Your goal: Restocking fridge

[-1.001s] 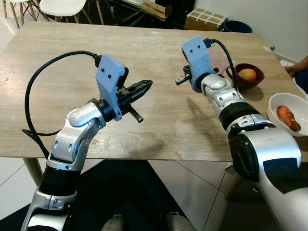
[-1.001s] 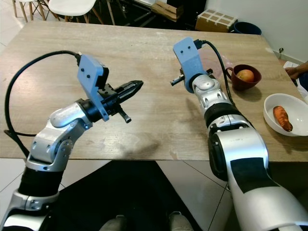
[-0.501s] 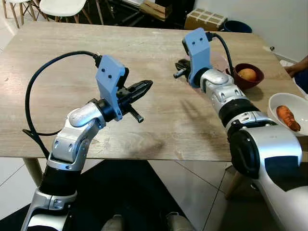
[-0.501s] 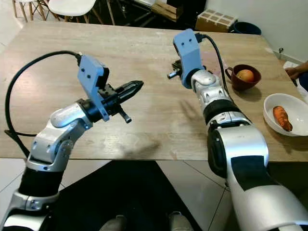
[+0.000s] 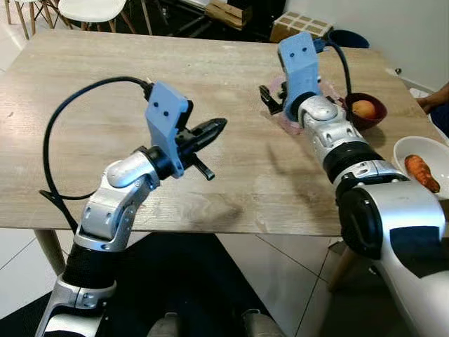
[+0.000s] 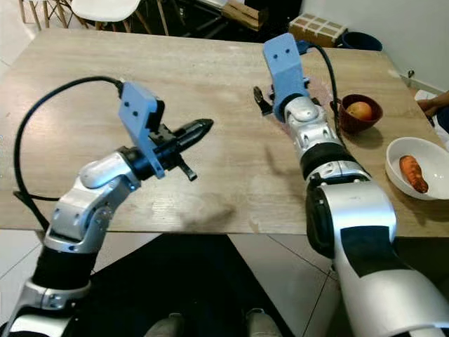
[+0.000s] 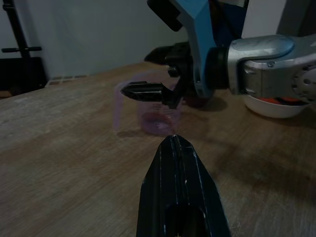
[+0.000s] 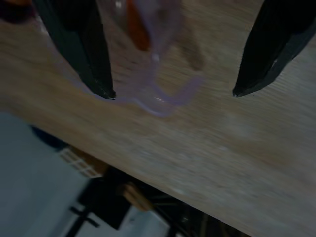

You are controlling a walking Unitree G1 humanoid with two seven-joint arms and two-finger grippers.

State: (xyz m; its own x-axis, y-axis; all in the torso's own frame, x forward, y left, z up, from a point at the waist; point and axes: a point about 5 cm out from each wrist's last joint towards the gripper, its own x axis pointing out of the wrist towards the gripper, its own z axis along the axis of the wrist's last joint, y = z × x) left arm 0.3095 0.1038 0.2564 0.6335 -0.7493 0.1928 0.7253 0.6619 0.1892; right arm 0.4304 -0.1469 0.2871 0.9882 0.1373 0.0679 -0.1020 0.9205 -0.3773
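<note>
From the left eye, one wooden table (image 5: 105, 105) spreads before the robot, and two silver arms reach over it. The left gripper (image 5: 214, 128) hovers above the middle of the table with its two black fingers pressed together into a point. The right gripper (image 5: 270, 100) sits farther back beside one clear pinkish cup (image 5: 324, 90); its fingers are mostly hidden behind the blue wrist block here. Just to the right of the cup stands one dark red bowl (image 5: 377, 107) holding one orange-coloured fruit (image 5: 363, 108), and nearer the robot at the table's right edge is one white bowl (image 5: 409, 147) holding one orange sweet potato (image 5: 421, 173). A person's arm (image 5: 436, 97) shows at the right border. Beyond the table stand two white chairs (image 5: 88, 10) and one cardboard box (image 5: 300, 24). The right eye gives the same layout: the right gripper (image 6: 261, 100) low over the table, the fruit (image 6: 359, 110) in its red bowl, the sweet potato (image 6: 410, 173) in the white bowl. The left wrist view looks along the closed left fingers (image 7: 180, 187) toward the cup (image 7: 153, 106), which stands upright on the table with the right gripper (image 7: 158, 91) at its rim. The right wrist view shows the right gripper's two fingers (image 8: 79, 49) spread wide apart, with the cup (image 8: 148, 54) between them, blurred, and not clamped.
</note>
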